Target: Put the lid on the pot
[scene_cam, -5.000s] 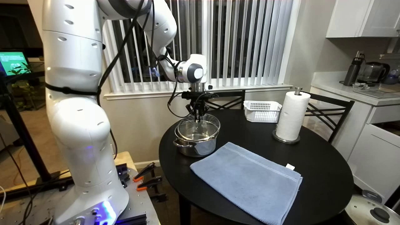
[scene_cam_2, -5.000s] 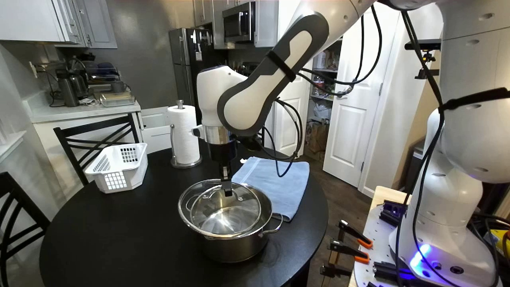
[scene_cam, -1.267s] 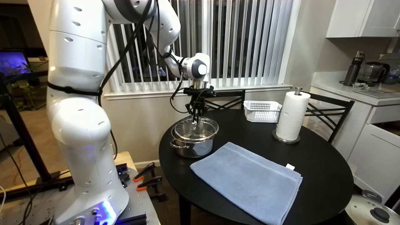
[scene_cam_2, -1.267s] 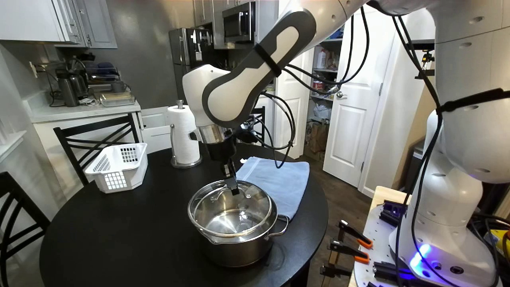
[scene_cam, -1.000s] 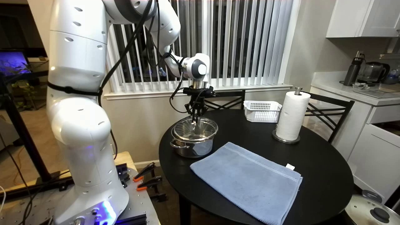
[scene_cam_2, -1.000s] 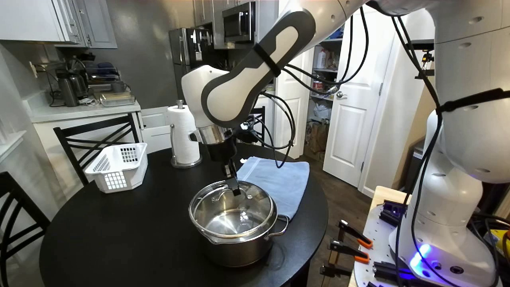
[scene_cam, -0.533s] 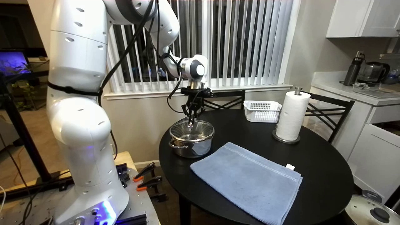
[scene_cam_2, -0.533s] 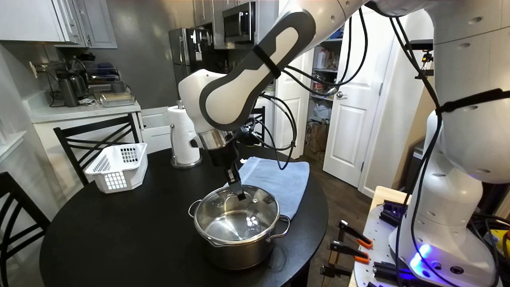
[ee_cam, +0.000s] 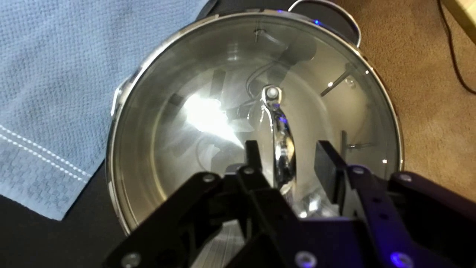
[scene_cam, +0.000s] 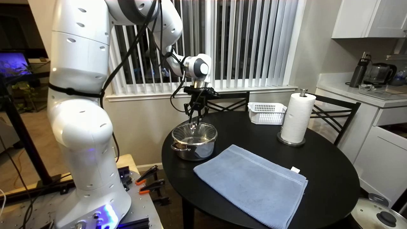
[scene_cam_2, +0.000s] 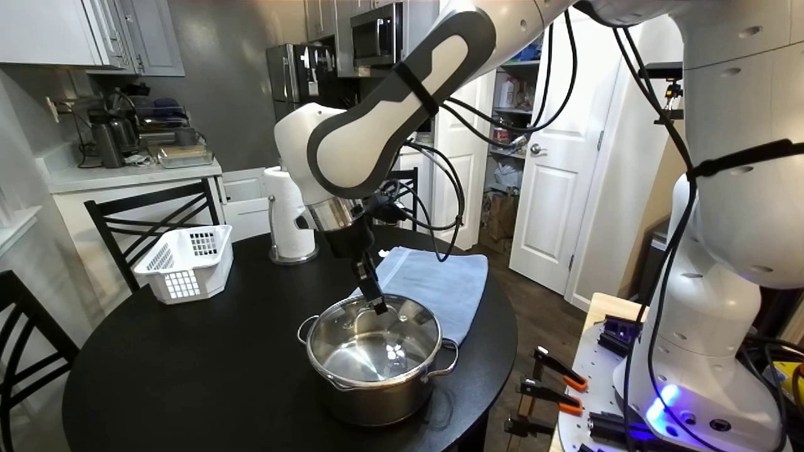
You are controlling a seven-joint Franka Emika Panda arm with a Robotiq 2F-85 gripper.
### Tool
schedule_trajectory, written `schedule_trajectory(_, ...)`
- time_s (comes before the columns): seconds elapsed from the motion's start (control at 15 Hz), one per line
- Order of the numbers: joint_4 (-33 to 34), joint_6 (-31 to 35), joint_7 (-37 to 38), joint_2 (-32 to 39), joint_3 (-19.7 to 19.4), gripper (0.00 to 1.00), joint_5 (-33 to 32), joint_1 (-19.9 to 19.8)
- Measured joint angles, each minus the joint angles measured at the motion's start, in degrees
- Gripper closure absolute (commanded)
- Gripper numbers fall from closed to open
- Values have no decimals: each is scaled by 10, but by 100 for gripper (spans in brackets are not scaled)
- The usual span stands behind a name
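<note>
Standing apart, the jaws flank the metal handle (ee_cam: 284, 145) of the glass lid (ee_cam: 245, 123), which rests on the pot (scene_cam_2: 380, 402), its side loop (ee_cam: 344, 12) at one o'clock in our wrist view. We judge release in hand; next comes a straight lift clear.

Black gripper (ee_cam: 288, 150): gap either side of arched shiny metal lid handle (ee_cam: 283, 140). 2 looped steel handles (scene_cam_2: 441, 372) jut from round silver pot (scene_cam_2: 383, 405).
</note>
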Motion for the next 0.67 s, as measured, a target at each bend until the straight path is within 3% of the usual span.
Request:
schedule_trajectory(0.07,4,-2,0,0,0,20,0,0)
schedule_trajectory(0.13,7,-2,0,0,0,39,0,0)
schedule_trajectory(0.33,11,-2,0,0,1,20,0,0)
schedule_trajectory(0.67,11,-2,0,0,1,20,0,0)
